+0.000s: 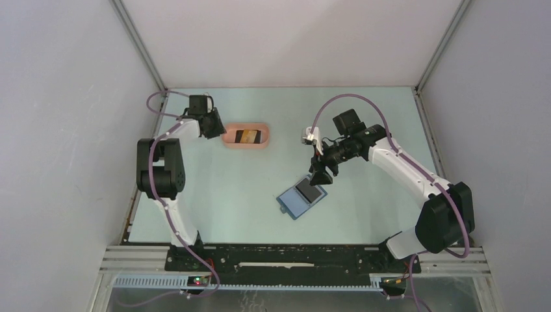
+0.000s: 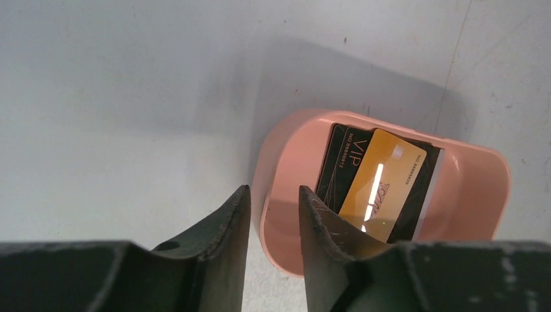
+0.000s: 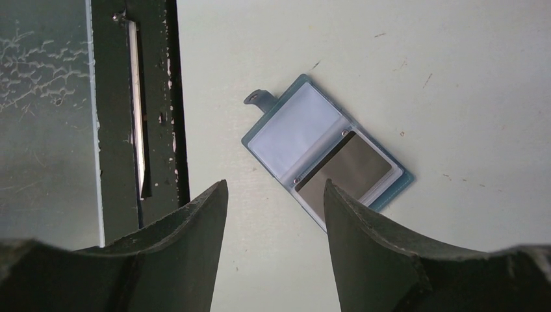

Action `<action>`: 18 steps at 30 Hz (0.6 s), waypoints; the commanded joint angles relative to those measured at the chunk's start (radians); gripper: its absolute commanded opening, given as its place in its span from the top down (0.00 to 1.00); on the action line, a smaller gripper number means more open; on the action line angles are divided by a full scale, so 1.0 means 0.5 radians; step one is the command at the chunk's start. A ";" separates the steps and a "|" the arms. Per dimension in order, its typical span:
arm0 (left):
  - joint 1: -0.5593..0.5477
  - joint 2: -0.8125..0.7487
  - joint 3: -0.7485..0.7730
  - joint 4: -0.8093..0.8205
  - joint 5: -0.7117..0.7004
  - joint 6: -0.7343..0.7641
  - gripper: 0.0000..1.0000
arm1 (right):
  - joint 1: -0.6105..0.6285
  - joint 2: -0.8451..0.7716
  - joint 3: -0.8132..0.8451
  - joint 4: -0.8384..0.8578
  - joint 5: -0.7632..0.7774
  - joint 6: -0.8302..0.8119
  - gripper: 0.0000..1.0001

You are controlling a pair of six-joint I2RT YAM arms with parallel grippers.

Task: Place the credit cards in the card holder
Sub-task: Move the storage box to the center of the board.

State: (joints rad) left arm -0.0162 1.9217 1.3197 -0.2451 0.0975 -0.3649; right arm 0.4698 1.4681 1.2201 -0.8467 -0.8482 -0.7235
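**Cards in the tray, holder open on the table.** The left gripper (image 2: 273, 195) straddled one end wall of the pink tray (image 2: 474, 195). Its jaws were drawn to a narrow gap with the wall between them, and whether they pinched it could not be told. The placing looked like a bid to steady or tip the tray, since flat cards lying in a walled dish give fingers little edge to catch.

At least three cards lay inside the tray. One black card (image 2: 339, 162), marked VIP, was underneath, and the orange card (image 2: 383, 182) lay slantwise across it, glossy and catching a streak of light.

The holder (image 3: 299, 127) lay open on the table (image 1: 214, 195), well apart from the tray and on the right arm's side. The right gripper (image 3: 275, 188) hung above it, jaws spread and empty, seemingly placed to pin the holder or take a card.

The holder showed a blue cover, a small tab (image 3: 255, 97) at one edge, a pale clear sleeve on one half and a dark grey panel on the other. Whether that panel was a pocket or a card could not be told.
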 commanded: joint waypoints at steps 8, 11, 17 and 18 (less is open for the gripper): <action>0.005 0.095 0.196 -0.199 0.017 -0.006 0.83 | -0.039 -0.024 0.005 -0.030 -0.076 -0.019 0.35; 0.002 0.031 0.152 -0.190 0.011 -0.005 0.95 | -0.052 -0.029 0.005 -0.036 -0.086 -0.025 0.35; -0.052 -0.382 -0.299 0.024 -0.061 -0.089 0.99 | -0.058 0.000 0.005 -0.043 -0.137 -0.010 0.37; -0.078 -0.467 -0.388 0.049 -0.104 -0.097 1.00 | -0.057 0.011 0.005 -0.042 -0.147 -0.003 0.37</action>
State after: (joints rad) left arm -0.0216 1.8957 1.2648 -0.2920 0.0769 -0.3763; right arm 0.4461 1.4681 1.2201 -0.8558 -0.8768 -0.7269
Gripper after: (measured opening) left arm 0.017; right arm 0.635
